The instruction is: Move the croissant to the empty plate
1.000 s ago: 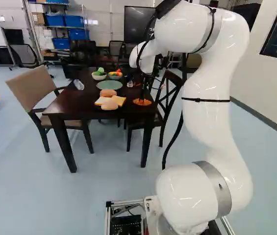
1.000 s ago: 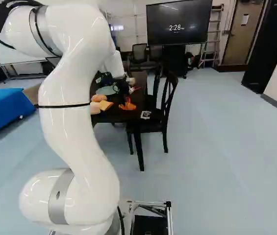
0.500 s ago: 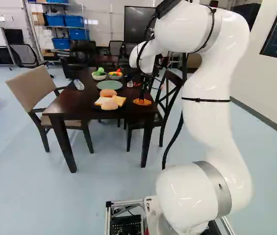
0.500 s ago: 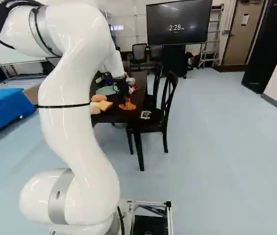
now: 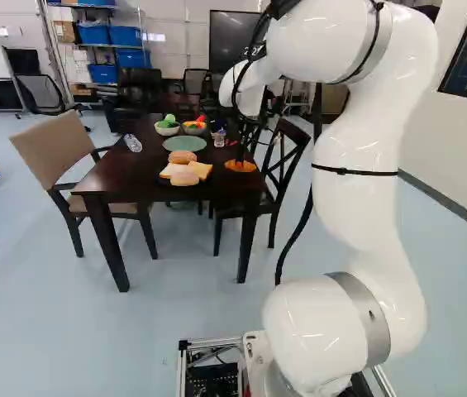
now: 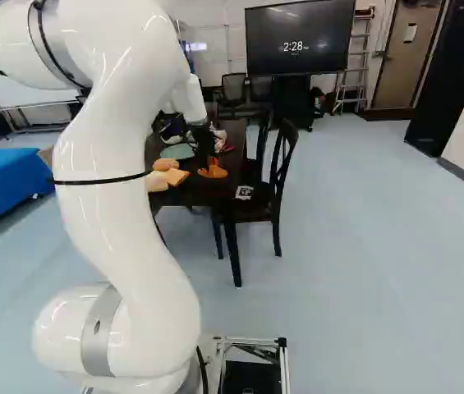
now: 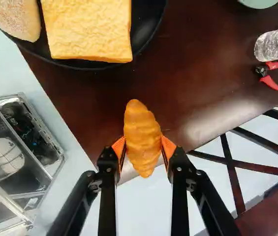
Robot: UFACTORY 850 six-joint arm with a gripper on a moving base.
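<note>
My gripper (image 5: 240,159) hangs over the near right corner of the table in the left base view, with the orange croissant (image 5: 240,166) at its tips. The wrist view shows the gripper (image 7: 143,147) shut on the croissant (image 7: 142,135), an orange pad pressed to each side. Bare dark wood lies beneath part of the croissant, past the table's edge beneath the rest. The green plate (image 5: 185,144) stands farther back on the table with nothing on it; only its rim (image 7: 259,2) shows in the wrist view.
On the table (image 5: 138,174), a black plate (image 7: 151,24) holds bread (image 7: 87,29) and buns (image 5: 183,156). Two bowls (image 5: 167,129) (image 5: 194,128) stand behind the green plate. Bottles (image 5: 133,143) (image 7: 276,45) and a red-handled tool (image 7: 267,73) lie or stand nearby. Chairs (image 5: 283,165) (image 5: 55,149) flank the table.
My arm has lifted slightly, and the croissant has risen a little with the gripper. The base and the other things on the table have stayed put.
</note>
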